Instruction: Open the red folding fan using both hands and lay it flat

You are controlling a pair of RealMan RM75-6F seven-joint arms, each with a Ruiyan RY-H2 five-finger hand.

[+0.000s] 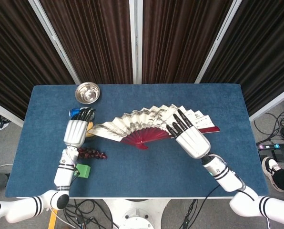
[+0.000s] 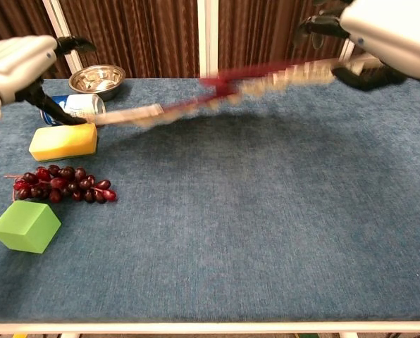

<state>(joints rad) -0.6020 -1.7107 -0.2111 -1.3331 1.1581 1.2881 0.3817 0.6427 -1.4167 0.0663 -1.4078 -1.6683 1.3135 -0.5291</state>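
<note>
Above the middle of the blue table (image 1: pixel 132 167) the red fan (image 1: pixel 149 125) is spread wide and held off the cloth, blurred in the chest view; its right end sits under the right hand (image 1: pixel 188 136), whose fingers lie straight over the leaves, with dark fingertips curling beneath in the chest view, so it seems to grip the fan; the left hand (image 1: pixel 76 130) is at the fan's left tip, and whether it pinches the tip I cannot tell; near it lie a yellow sponge (image 2: pixel 63 141), a blue can (image 2: pixel 75 107), grapes (image 2: pixel 60 184) and a green cube (image 2: pixel 25 226); a steel bowl (image 1: pixel 87 92) sits at the far left.
</note>
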